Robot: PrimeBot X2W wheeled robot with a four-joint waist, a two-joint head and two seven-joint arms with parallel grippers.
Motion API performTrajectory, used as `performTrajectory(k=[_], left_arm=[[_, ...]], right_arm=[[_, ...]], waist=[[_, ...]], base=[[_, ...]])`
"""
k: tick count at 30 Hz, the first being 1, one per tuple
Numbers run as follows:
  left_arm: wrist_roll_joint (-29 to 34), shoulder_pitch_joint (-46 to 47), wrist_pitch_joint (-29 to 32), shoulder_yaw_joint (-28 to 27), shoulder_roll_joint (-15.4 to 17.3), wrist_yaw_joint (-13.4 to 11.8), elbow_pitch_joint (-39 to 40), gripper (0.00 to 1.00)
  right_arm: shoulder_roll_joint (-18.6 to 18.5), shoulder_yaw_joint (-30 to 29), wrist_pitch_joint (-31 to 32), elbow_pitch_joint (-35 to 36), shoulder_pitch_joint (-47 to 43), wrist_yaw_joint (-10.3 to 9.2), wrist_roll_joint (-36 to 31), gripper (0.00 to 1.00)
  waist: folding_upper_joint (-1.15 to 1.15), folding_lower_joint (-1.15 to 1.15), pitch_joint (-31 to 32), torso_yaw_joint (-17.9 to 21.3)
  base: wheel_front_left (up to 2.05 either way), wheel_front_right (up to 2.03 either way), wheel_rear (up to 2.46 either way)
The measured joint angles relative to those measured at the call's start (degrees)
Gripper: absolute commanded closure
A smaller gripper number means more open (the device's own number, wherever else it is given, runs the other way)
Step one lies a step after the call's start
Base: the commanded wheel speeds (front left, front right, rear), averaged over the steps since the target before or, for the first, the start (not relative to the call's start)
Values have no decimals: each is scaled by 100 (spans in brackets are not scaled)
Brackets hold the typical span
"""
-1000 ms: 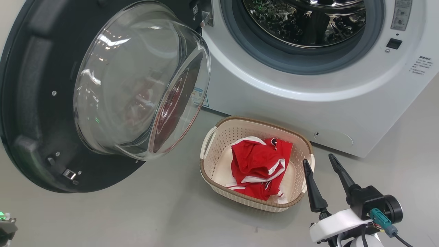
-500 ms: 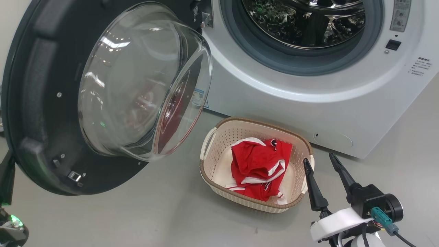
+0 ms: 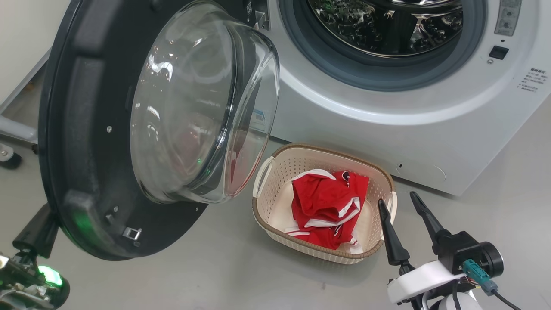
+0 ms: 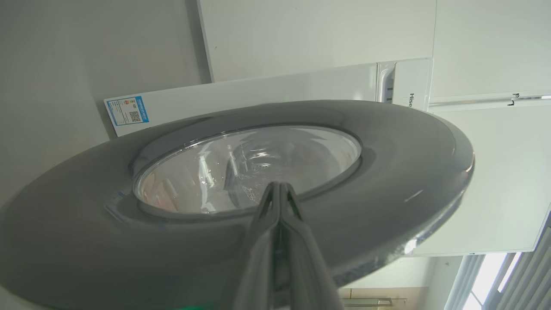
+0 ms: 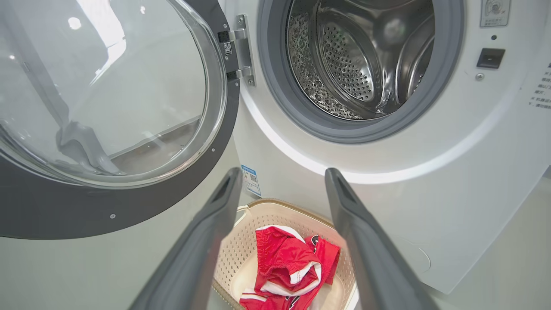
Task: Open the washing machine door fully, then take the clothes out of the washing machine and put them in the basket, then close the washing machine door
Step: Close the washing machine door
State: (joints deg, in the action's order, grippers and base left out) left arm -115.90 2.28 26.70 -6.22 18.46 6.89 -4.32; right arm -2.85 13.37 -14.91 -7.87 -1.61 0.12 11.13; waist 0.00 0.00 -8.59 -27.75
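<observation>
Both grippers are placed as the door-closing step would require, it is judged. The left gripper (image 4: 279, 186) is held with its jaws pressed together and empty, the tips aimed at the outer face of the door (image 3: 77, 129), apparently so that it can be pushed round on its hinge (image 5: 241, 47); contact cannot be confirmed. The right gripper (image 3: 397, 199) is kept low, jaws wide apart with nothing between them, just beside the right end of the basket (image 3: 318, 148). The clothes (image 3: 327, 206) are heaped in that basket, set on the floor (image 3: 215, 267) before the washing machine (image 3: 387, 137); no cloth is seen in the drum (image 3: 387, 26). The door's glass bowl is hung near the basket's left handle, so a brush there is judged possible.
</observation>
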Motion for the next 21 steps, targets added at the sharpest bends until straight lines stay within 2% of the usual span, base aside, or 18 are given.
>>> performTrajectory(k=[21], left_arm=[[-56,-240,1336,248,-755,1,983,100]], right_arm=[[-3,57,0,8,312,41,-92,0]], waist=[[0,0,-322,439]], base=[[0,0,0]])
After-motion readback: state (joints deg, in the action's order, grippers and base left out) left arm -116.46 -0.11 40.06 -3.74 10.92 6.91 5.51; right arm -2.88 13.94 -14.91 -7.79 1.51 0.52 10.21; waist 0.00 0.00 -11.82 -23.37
